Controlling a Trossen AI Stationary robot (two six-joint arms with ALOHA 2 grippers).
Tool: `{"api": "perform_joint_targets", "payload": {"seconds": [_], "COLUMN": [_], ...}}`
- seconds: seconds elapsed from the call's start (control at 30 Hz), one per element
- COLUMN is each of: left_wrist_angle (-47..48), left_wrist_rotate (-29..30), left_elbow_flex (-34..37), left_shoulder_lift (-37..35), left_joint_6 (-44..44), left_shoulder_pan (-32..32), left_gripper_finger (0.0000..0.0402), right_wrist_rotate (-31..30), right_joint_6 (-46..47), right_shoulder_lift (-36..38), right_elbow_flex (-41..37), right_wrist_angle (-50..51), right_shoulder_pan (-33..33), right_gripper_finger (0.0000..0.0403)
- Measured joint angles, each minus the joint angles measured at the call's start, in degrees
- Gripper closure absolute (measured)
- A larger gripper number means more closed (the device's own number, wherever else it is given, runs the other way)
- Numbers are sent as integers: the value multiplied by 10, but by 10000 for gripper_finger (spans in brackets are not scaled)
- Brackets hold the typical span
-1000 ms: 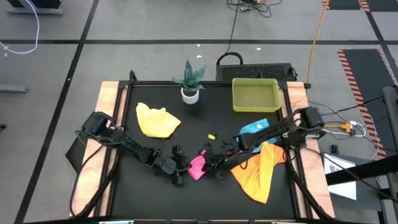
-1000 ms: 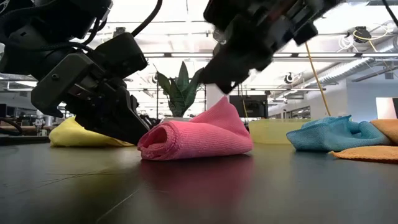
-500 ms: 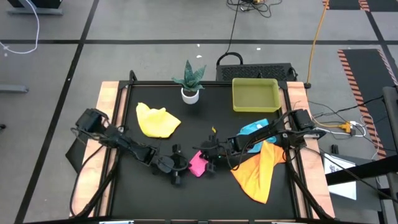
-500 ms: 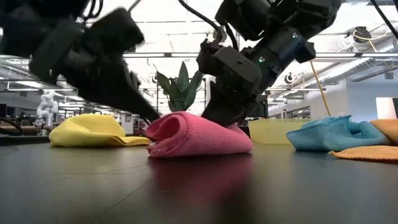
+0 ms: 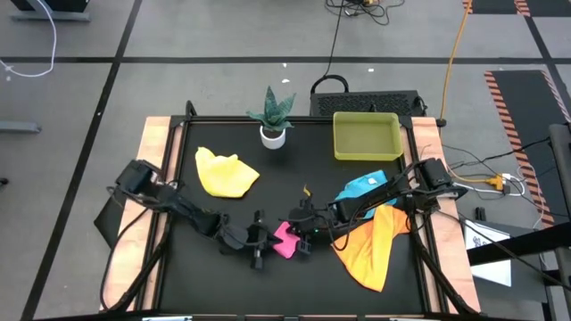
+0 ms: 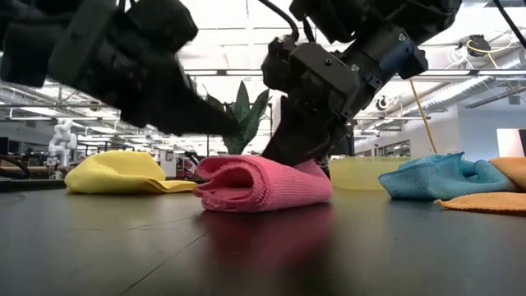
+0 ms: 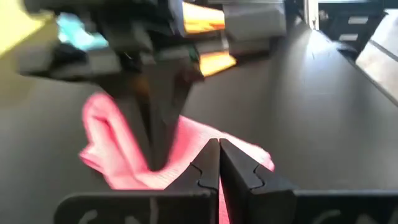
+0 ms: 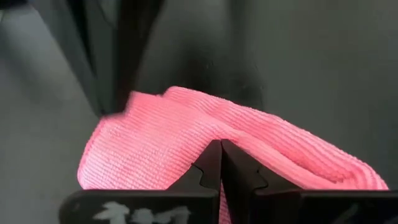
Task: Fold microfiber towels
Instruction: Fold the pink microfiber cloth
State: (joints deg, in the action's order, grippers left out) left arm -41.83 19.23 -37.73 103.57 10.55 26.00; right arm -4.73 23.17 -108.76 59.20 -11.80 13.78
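The pink towel [image 8: 205,155] is soft cloth with a fine ribbed, matt weave. The yellow towel [image 5: 226,173], light blue towel [image 6: 436,178] and orange towel [image 5: 371,245] look like the same matt fabric. The table top [image 6: 263,255] is dark and smooth with a faint sheen, edged by pale wood [image 5: 158,143]. The tray [image 5: 366,135] looks like smooth yellow-green plastic.

Overhead, table-level, two wrists — close

Grey floor [image 5: 223,80] with cables [image 5: 335,40], lit ceiling [image 6: 238,37].
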Motion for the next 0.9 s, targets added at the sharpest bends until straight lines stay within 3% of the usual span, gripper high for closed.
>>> {"api": "perform_joint_targets", "payload": {"seconds": [0.3,0.5,0.77,0.9], "left_wrist_angle": [5,37,70,72], "left_wrist_rotate": [-12,-12,-11,-10], "left_elbow_flex": [-49,-51,-52,-52], "left_shoulder_lift": [76,79,78,78], "left_joint_6": [0,6,19,3], "left_shoulder_pan": [-1,-1,1,3], "left_gripper_finger": [395,392,393,397], "right_wrist_rotate": [-3,-84,-88,-90], "right_joint_6": [-11,38,100,107], "right_shoulder_lift": [26,21,10,1], "right_elbow_flex": [0,-44,-169,-192], "right_wrist_angle": [-4,-13,-230,-291], "right_shoulder_pan": [-3,-16,-40,-39], "right_gripper_finger": [403,403,403,403]}}
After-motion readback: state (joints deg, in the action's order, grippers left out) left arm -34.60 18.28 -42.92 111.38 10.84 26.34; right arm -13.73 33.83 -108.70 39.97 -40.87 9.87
